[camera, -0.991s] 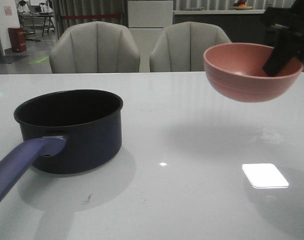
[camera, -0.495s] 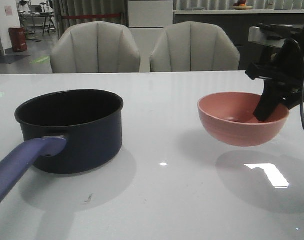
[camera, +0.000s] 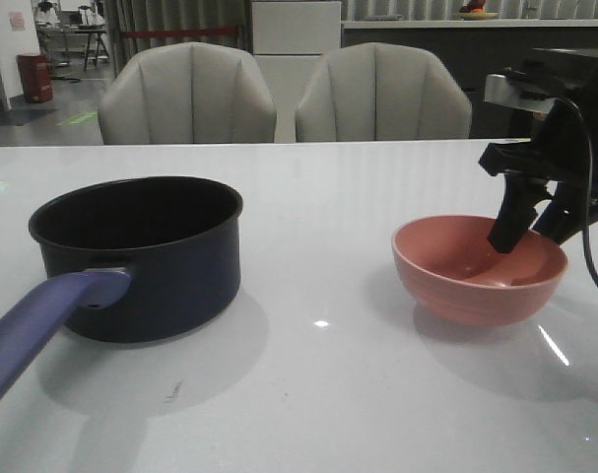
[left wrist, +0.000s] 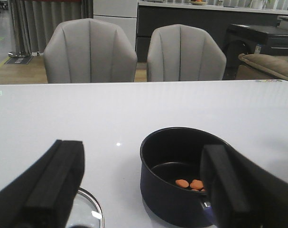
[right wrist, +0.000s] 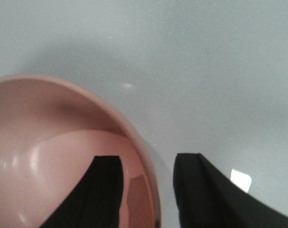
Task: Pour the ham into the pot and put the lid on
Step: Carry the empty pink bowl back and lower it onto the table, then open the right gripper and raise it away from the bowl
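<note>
Chairs (camera: 187,94) back a glossy white surface (camera: 318,394) where ham (left wrist: 190,184) lies in the dark pot (camera: 141,256), both arms' jaws apart, the right astride a pink bowl's (camera: 479,268) rim.

Navy pot (camera: 141,261), orange ham (left wrist: 190,183), pink bowl (camera: 479,271).

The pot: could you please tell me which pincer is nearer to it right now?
Left. The left pincer hangs open just short of the pot, on its handle side. The right pincer straddles the pink bowl rim, well off to the pot's right.
</note>
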{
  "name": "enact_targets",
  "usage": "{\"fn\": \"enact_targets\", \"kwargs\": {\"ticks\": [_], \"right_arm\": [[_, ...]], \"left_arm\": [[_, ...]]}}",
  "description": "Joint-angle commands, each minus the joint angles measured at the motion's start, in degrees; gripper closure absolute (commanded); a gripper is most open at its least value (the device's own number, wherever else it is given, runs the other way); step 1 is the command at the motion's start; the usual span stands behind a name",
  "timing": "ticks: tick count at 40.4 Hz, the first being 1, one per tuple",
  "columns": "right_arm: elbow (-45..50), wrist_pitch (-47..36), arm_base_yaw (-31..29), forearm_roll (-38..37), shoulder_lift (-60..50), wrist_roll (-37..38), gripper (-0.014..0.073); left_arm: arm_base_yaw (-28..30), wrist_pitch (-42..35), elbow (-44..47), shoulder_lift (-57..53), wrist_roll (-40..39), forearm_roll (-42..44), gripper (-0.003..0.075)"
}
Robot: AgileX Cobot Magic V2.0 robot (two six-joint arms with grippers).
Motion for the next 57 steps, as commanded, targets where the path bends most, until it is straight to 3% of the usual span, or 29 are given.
{"fn": "enact_targets", "kwargs": {"ticks": [1, 15, 24, 39, 50, 57], "right_arm": [[-2.36, -0.30, -0.12, 0.36, -3.68, -0.45, 0.0176], [-1.77, -0.63, -0.12, -7.24, -15.10, -0.90, 0.0176], [3.41, -7.20, 0.45, -7.29, -26.55, -1.17, 0.0180], [23.01, -29.91, 10.70, -6.79, -49.43, -1.92, 0.0180], [38.12, -39.21, 12.46, -1.61, -67.55, -1.92, 0.0180], [47.70, -39.22, 12.46, 0.27, -80.47, -1.79, 0.0180]], "left_arm": [[-0.37, -4.53, -1.67, 0.51, -0.68, -0.26, 0.0171], [-0.37, -4.53, -1.67, 0.51, -0.68, -0.26, 0.0171], [-0.37, -4.53, -1.67, 0.51, -0.68, -0.26, 0.0171], [-0.37, -4.53, -1.67, 0.51, -0.68, -0.26, 0.0171], [-0.37, -4.53, -1.67, 0.51, -0.68, -0.26, 0.0171], [-0.37, -4.53, -1.67, 0.51, -0.68, -0.26, 0.0171]]}}
